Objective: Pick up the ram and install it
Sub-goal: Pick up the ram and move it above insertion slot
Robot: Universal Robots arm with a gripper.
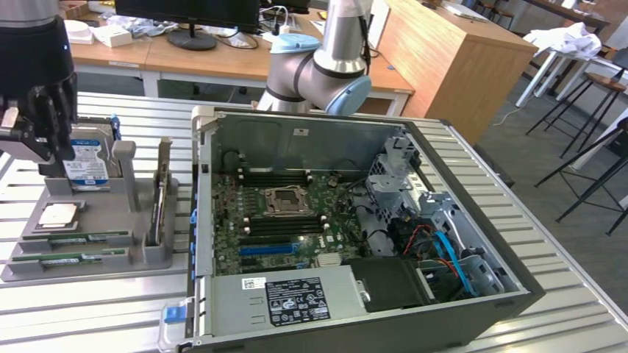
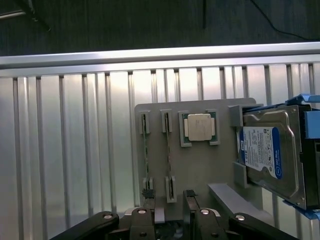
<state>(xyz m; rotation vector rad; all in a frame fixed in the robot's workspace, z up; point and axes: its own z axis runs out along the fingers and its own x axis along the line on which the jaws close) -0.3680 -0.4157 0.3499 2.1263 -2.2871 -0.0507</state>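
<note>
One arm (image 1: 324, 62) rises behind the counter (image 1: 98, 316) (image 2: 75, 150), and its one end effector (image 1: 40, 132) (image 2: 174, 207) hangs over a single grey holder (image 1: 93, 273) (image 2: 200, 170). It is released, with its two fingers (image 2: 189, 202) apart and nothing between them. The holder carries two ram sticks, one square silver processor chip (image 1: 59, 215) (image 2: 200, 126) and one blue-labelled hard drive (image 1: 87, 168) (image 2: 265, 155). Both sticks stand on edge in parallel slots. The inner ram stick (image 1: 73, 237) (image 2: 168, 155) is just beside the processor chip, and the outer ram stick (image 1: 69, 257) (image 2: 145, 155) is near the holder's long edge. In the wrist view the fingertips sit over the holder's edge, close to one end of the inner ram stick and apart from it. One open computer case (image 1: 294, 132) lies on the counter at the exterior view's right of the holder, its side wall just beside the holder's edge with a narrow gap between. Inside, one processor socket (image 1: 284, 198) sits between rows of long dark slots. Bare slatted counter runs past the outer ram stick's side of the holder as far as the counter's rail (image 2: 160, 55), and more bare slats lie in front of the holder in the exterior view. The hard drive overhangs the holder's far end.
</note>
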